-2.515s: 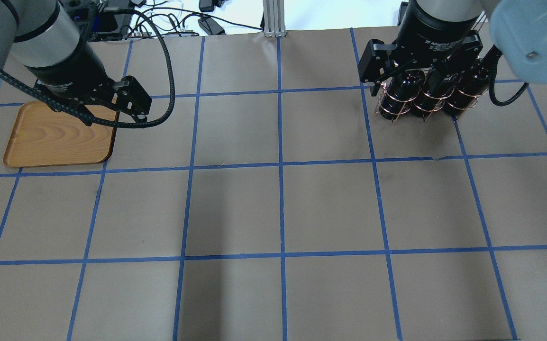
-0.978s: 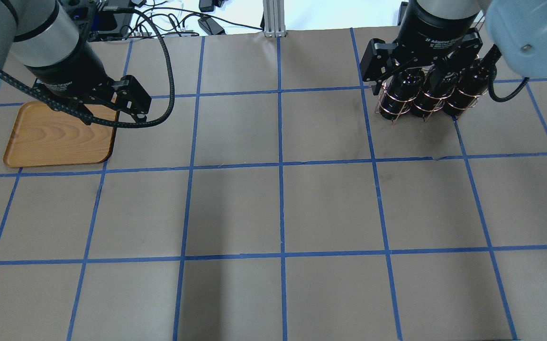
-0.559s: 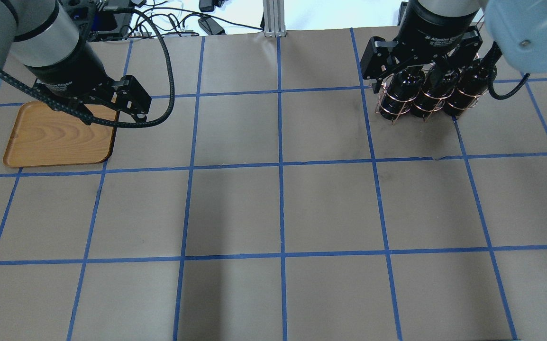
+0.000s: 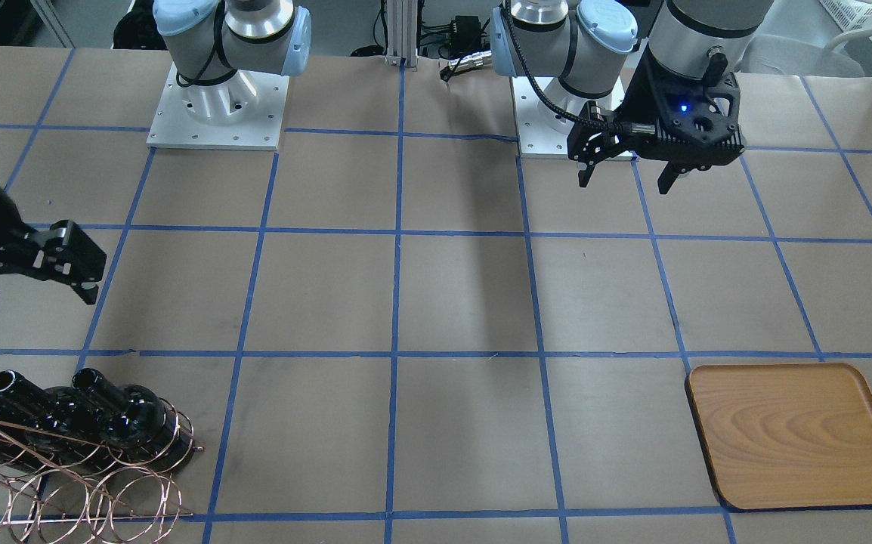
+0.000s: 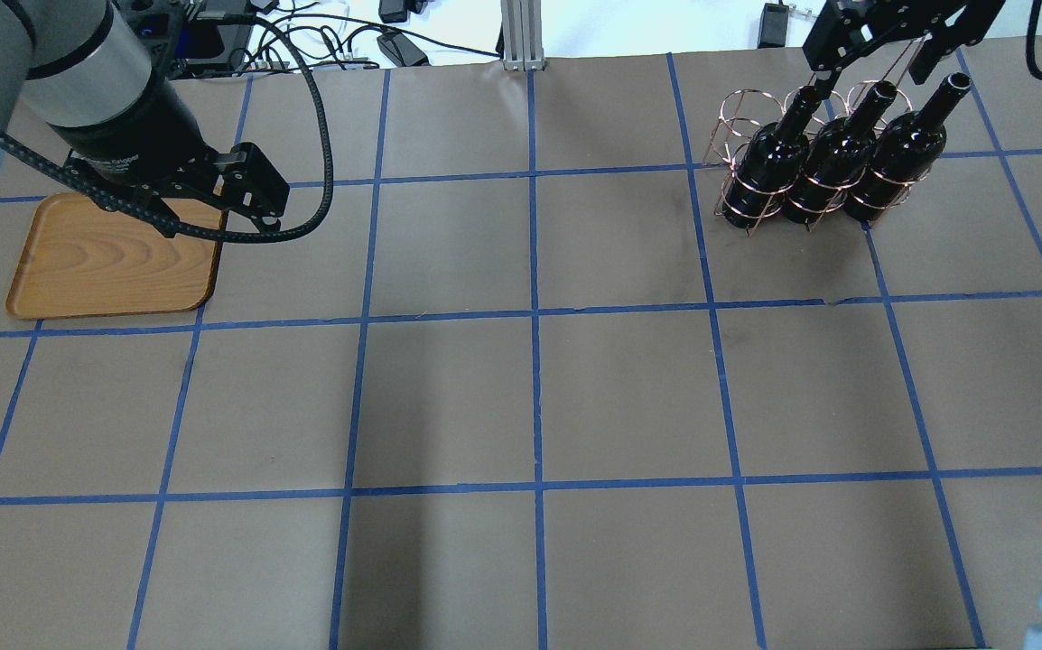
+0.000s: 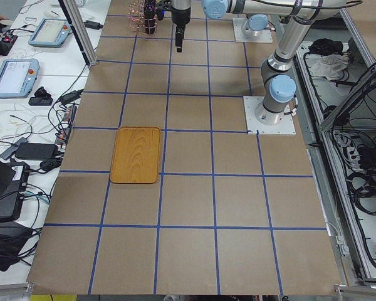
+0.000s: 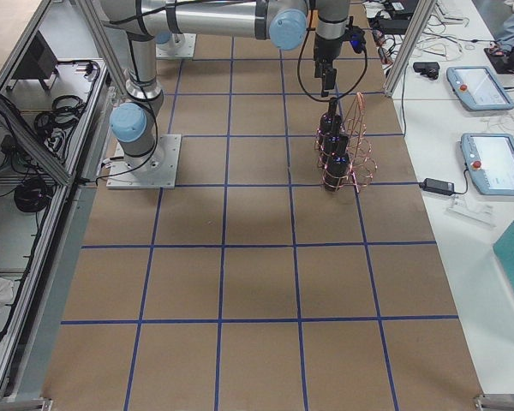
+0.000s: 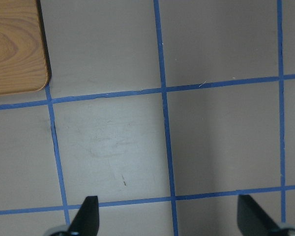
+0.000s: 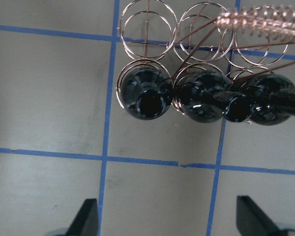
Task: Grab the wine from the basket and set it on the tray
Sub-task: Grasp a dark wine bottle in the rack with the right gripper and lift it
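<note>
Three black wine bottles (image 5: 823,171) stand tilted in the copper wire basket (image 5: 738,108) at the far right, mouths up. My right gripper (image 5: 882,50) is open and empty, raised above their necks. In the right wrist view it (image 9: 169,221) looks straight down on the bottle mouths (image 9: 147,103); it also shows in the front view (image 4: 28,291). The wooden tray (image 5: 106,262) lies empty at the far left. My left gripper (image 5: 191,215) is open and empty, hovering by the tray's right edge; the tray's corner (image 8: 14,44) shows in the left wrist view.
The table is brown paper with a blue tape grid (image 5: 534,316). Cables and an aluminium post (image 5: 516,36) stand beyond the far edge. The arm bases (image 4: 217,106) sit at the robot's side of the table.
My right gripper, which sat over the bottles' necks, has moved sideways and slightly down, open and empty. The three bottles stay in the basket. The left arm has not moved.
</note>
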You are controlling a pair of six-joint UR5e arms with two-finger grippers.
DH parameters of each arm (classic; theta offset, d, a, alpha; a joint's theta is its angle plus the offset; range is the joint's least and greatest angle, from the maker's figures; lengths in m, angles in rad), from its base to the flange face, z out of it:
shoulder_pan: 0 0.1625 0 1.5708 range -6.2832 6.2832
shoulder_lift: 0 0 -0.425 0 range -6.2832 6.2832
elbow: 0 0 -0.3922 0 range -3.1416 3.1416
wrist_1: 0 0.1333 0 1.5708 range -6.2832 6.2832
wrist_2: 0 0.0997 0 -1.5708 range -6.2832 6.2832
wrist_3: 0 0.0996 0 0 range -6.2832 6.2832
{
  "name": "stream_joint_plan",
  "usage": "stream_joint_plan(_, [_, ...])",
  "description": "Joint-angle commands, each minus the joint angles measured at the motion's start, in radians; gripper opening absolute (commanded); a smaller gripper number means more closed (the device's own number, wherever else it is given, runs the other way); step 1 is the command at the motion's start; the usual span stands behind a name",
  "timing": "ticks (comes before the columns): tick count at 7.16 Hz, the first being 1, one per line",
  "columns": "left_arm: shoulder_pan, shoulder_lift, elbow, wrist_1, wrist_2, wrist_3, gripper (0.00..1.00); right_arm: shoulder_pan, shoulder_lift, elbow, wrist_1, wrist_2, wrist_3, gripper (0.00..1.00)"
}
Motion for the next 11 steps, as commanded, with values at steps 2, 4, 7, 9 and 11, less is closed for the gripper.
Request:
stream_joint_plan(2, [0.000, -0.003, 0.000, 0.003, -0.003, 0.000, 1.00, -0.069, 0.093, -0.004, -0.072, -0.001, -0.109, 0.91])
stream_joint_plan(4, [0.000, -0.004, 0.000, 0.005, -0.003, 0.000, 1.00, -0.069, 0.128, 0.005, -0.127, 0.005, -0.100, 0.87])
stream_joint_plan(7, [0.000, -0.004, 0.000, 0.005, -0.003, -0.001, 1.00, -0.069, 0.157, 0.007, -0.149, 0.008, -0.059, 0.84])
stream_joint_plan(9, [0.000, -0.004, 0.000, 0.005, -0.003, -0.001, 1.00, -0.069, 0.161, 0.010, -0.150, 0.010, -0.042, 0.70])
stream_joint_plan(11, [0.000, -0.004, 0.000, 0.005, -0.002, 0.000, 1.00, -0.068, 0.159, 0.010, -0.149, 0.011, -0.042, 0.22])
